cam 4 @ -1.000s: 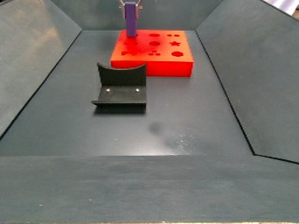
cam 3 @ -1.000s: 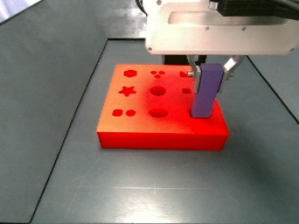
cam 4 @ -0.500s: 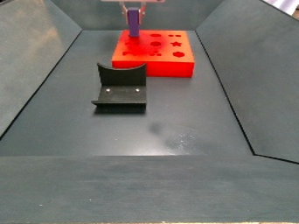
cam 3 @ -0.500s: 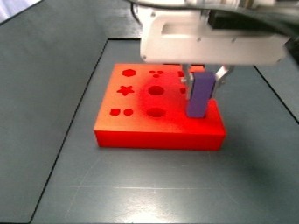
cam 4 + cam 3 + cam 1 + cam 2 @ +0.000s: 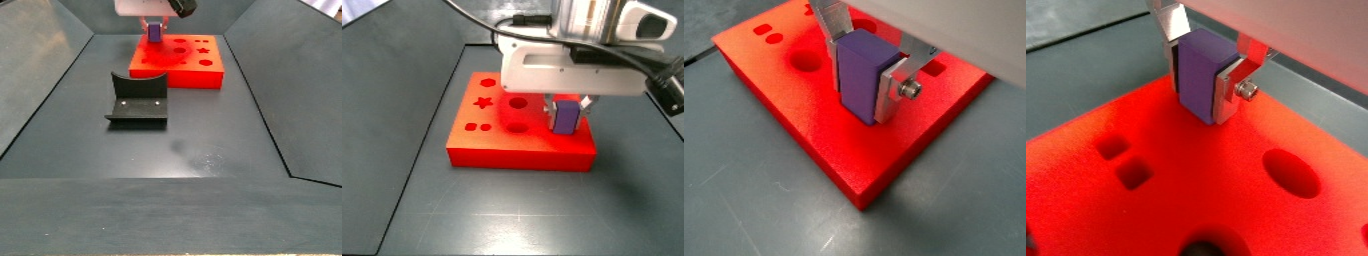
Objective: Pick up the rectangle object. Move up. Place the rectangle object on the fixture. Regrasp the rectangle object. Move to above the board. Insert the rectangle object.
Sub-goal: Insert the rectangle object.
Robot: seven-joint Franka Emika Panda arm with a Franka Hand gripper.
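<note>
The purple block (image 5: 862, 75) stands upright, pinched between the gripper (image 5: 870, 72) fingers (image 5: 894, 88) — claw clamped on its sides, lower end down at the red board (image 5: 844, 140). In a side view the block (image 5: 568, 114) sits around 3 o'clock from the board (image 5: 523, 150) centre, under the gripper (image 5: 568, 112).

Progress-wise, I'd say it's the last step: pickup and regrasp look finished, since the fixture (image 5: 138, 100) stands bare, roughly 7 o'clock from the board (image 5: 181, 62). What's left is pushing the block fully home and letting go.

The wrist views show the clamping close up, the block (image 5: 1197, 75) meeting the foam — but not how deep it sits. Only a side view shows the fixture; there the block (image 5: 154, 32) is just a purple sliver.
</note>
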